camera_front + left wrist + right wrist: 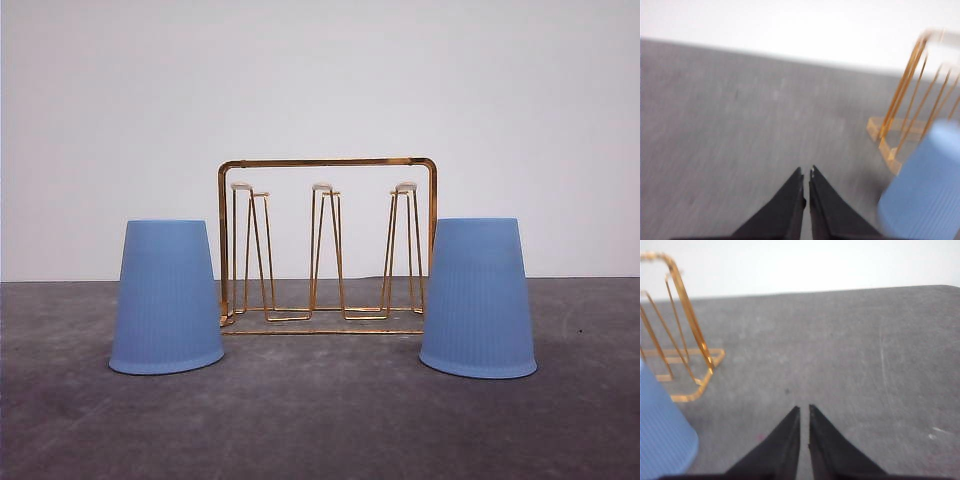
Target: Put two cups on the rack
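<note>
Blurred left hand [806, 172], cup [925, 190] cut off beside rack [910, 100]

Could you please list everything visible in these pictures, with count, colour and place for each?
cups: two, light blue, ribbed, standing upside down on the table, one to the left of the rack and one to its right.
rack: one, gold wire with white-tipped prongs, on the table between and behind the cups, nothing hung on it.
table: one, dark grey, across the lower part of the front view.
wall: one, white, behind the table.
left gripper: one, black fingers nearly together, holding nothing, above bare table.
right gripper: one, black fingers nearly together, holding nothing, above bare table.
</note>
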You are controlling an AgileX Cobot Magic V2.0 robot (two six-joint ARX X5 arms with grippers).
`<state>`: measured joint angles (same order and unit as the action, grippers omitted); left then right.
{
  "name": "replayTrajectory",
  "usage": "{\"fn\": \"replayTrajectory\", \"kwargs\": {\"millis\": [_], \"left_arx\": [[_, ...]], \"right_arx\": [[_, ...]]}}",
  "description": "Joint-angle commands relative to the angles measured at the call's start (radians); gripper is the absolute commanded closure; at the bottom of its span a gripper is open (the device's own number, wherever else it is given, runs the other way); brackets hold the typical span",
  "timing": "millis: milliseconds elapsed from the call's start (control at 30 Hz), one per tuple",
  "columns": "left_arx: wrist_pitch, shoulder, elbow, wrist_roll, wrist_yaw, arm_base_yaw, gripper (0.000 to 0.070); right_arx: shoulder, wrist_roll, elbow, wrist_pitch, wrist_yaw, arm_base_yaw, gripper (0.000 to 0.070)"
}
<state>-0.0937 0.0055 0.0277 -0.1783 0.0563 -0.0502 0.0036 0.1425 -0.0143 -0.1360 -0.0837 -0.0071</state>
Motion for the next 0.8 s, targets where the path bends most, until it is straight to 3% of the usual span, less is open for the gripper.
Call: {"fn": "replayTrajectory", "kwargs": {"millis": [0, 67, 167, 400, 500, 600, 767], "left_arx": [[0.068, -0.001, -0.009, -0.152, 0.003, -0.001, 0.0700], [0.087, -0.001, 0.024, -0.217, -0.007, -0.001, 0.0700], [0.018, 0.002, 0.112, -0.216, -0.010, -0.001, 0.0698], [-0.374, 0.129, 0.459, -0.214, -0.016, -0.001, 0.0697], [-0.522, 0.211, 0.588, -0.173, -0.013, -0.001, 0.0698], [-0.636, 0.287, 0.679, -0.116, 0.022, -0.001, 0.0698], [-0.783, 0.423, 0.761, 0.010, 0.171, -0.001, 0.0699]], "right_arx": [[0.000, 0.090, -0.020, 0.020, -0.002, 0.000, 0.0700], [0.000, 0.111, -0.065, -0.001, -0.002, 0.000, 0.0700], [0.001, 0.119, -0.162, -0.070, -0.002, 0.000, 0.0700], [0.067, 0.119, -0.434, -0.272, -0.002, 0.000, 0.0700], [0.125, 0.119, -0.516, -0.356, -0.017, 0.000, 0.0700], [0.194, 0.117, -0.569, -0.430, -0.093, 0.000, 0.0700], [0.326, 0.069, -0.589, -0.493, -0.299, 0.000, 0.0700]]}}
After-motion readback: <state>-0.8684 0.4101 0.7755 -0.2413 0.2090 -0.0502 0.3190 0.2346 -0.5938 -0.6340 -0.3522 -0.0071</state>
